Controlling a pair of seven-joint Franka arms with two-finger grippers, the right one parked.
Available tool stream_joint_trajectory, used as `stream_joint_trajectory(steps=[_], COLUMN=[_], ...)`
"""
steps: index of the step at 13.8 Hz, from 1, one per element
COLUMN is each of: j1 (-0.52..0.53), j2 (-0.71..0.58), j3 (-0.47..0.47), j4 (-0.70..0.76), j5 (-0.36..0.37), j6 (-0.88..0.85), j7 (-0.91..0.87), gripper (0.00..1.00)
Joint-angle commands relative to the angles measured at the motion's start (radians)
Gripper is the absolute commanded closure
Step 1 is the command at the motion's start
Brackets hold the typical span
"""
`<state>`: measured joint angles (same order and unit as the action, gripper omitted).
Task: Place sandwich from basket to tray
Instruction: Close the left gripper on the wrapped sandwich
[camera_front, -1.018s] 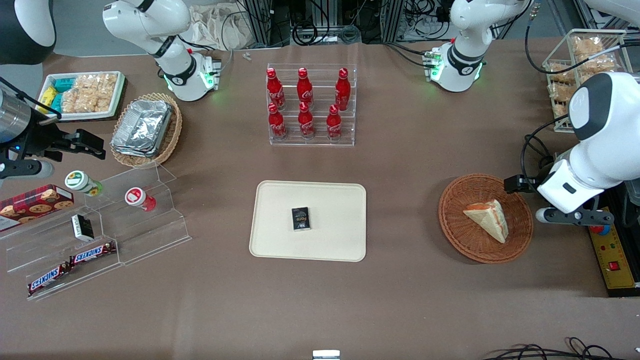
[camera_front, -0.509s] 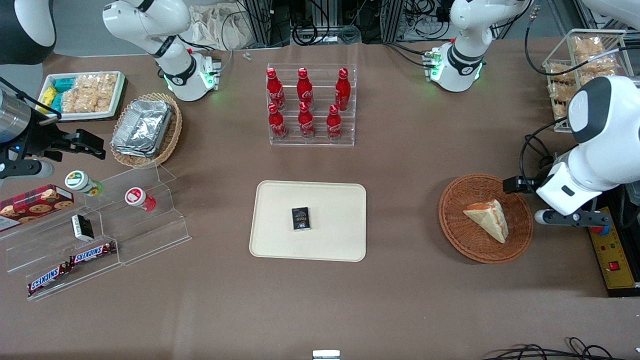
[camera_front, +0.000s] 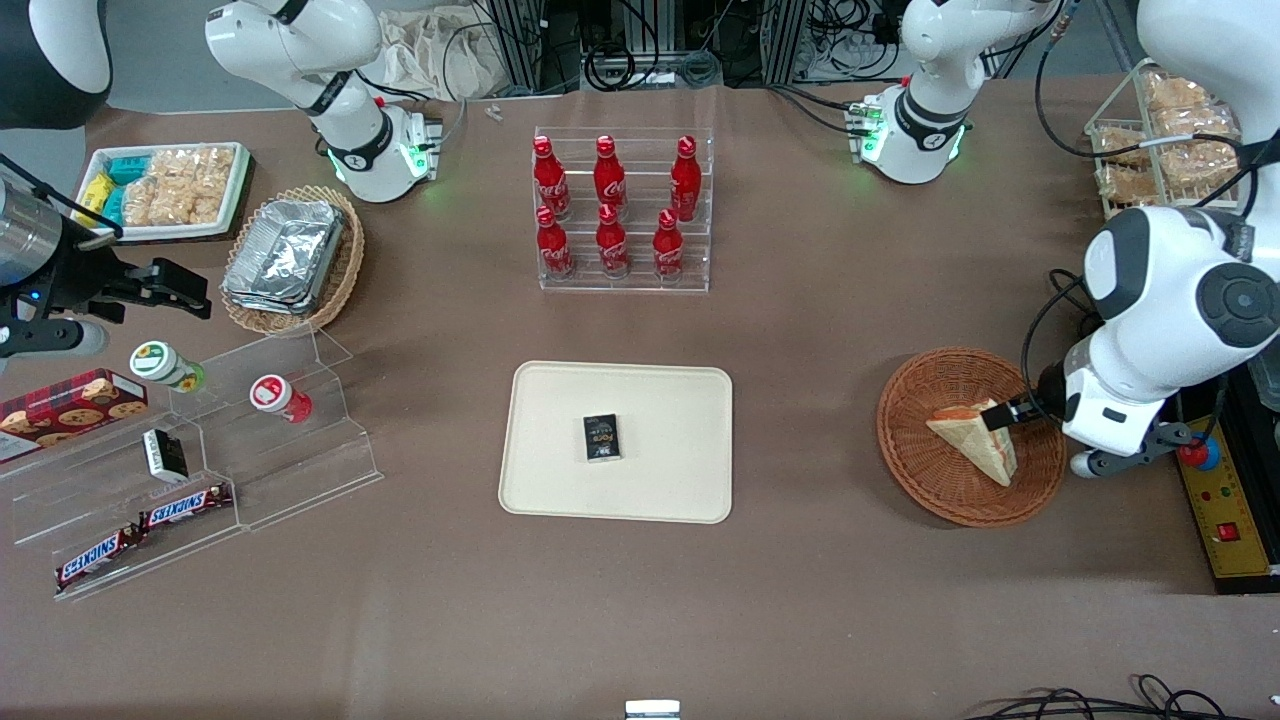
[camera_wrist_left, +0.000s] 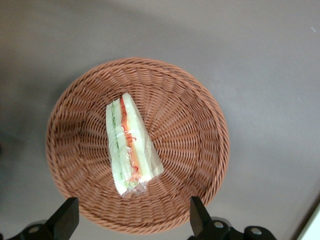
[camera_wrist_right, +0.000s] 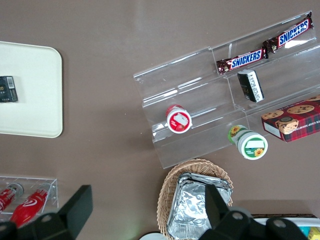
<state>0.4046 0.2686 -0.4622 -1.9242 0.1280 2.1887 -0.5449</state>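
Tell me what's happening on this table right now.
The working arm's gripper hangs over the reddish-brown basket, fingers spread wide above the sandwich, which lies in the basket, not yet gripped. The cream tray it should go to sits toward the middle of the table and holds only a small black box.
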Motion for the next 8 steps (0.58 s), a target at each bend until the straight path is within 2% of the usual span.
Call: stream_joint_trajectory(steps=[1,4,8], j1=[0.017,0.019,0.019], j2=[0.033,0.084,0.116], j3=[-0.006,0.0,0.034], j4=[-0.041,-0.042,-0.074], j5=[0.012,0.012,0.013], j6=[0.091,0.131,0.161], j7=[-0.151,-0.275,-0.285], gripper=[0.0,0.0,0.0])
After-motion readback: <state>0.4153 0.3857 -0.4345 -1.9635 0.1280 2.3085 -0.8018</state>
